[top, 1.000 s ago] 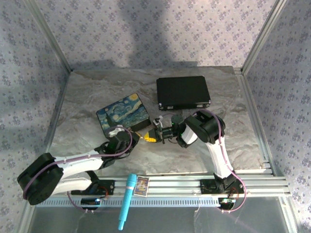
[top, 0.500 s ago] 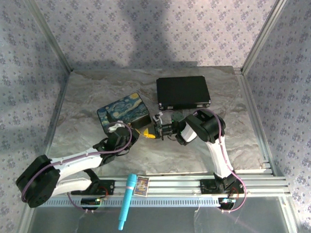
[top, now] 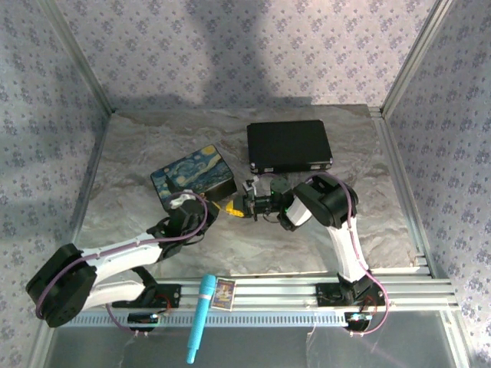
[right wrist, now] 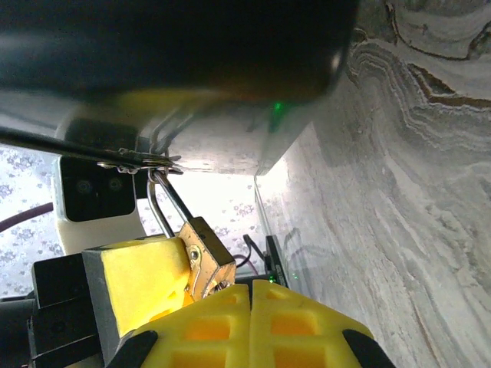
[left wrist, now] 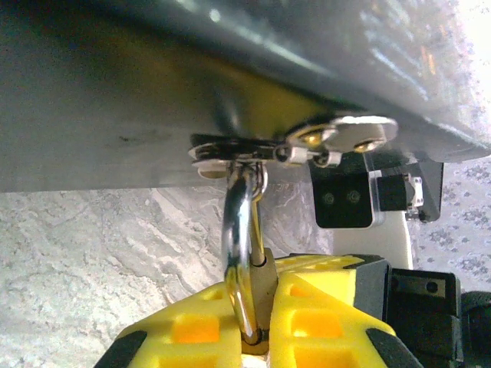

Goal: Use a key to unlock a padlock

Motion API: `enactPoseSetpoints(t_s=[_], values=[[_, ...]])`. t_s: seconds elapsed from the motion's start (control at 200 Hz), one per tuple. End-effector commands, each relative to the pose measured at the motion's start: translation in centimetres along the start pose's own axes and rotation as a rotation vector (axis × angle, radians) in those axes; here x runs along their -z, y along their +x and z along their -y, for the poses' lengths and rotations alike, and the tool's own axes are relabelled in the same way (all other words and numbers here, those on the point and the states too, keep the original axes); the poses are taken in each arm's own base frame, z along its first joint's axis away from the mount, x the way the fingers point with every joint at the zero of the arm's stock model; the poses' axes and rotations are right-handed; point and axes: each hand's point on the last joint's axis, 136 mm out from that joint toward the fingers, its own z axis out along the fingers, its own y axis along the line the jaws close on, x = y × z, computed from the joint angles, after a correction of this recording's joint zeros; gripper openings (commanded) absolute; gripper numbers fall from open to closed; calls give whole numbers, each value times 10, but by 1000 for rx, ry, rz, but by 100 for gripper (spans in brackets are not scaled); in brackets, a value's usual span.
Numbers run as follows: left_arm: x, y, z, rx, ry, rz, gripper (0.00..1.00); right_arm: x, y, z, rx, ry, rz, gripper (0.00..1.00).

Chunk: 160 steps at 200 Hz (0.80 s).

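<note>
Where the left arm ends: the left gripper (left wrist: 257, 307) has its chunky yellow fingers (left wrist: 192, 330) squeezed in on the body of a small brass-yellow padlock with a silvery shackle (left wrist: 266, 280).
Padlock: it hangs at the front of the box, between the two grippers. Its shackle (left wrist: 239, 230) is threaded through the box's shiny metal clasp (left wrist: 307, 142), and its body is clamped by the left gripper.
Box: a rectangular box painted with a blue and yellow starry-night swirl (top: 192, 175). It sits on the grey marbled table (top: 130, 153), just behind the left gripper.
Right gripper (right wrist: 250, 295): the yellow fingers are pressed flat together with no gap, and their tips are drawn up close beside the padlock's lower end.
Key: from here I cannot tell whether the tiny silvery key is pinched between those closed fingers.
Black case: a flat black rectangular case (top: 289, 146) lies further back and to the right, just beyond the box's far right corner.
</note>
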Motion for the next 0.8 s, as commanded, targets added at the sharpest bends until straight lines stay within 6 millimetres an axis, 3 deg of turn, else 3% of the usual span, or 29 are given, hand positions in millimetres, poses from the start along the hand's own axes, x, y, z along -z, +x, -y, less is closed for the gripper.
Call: enactPoseSetpoints(t_s=[0.0,0.22,0.43,0.625,0.795], values=[[12,8,55,75,201,-83,0,-11,1,-33,70,-48,45,0],[19,1,69,95,221,-90,0,-14,0,-60,106,-89,61,0],[15,0,66,80,168,-145,0,-26,2,-75,140,-124,12,0],[7,9,61,91,150,-178,0,-25,-13,-72,96,-119,84,0],[-1,13,54,68,104,-173,0,-21,-14,-62,31,-95,183,0]])
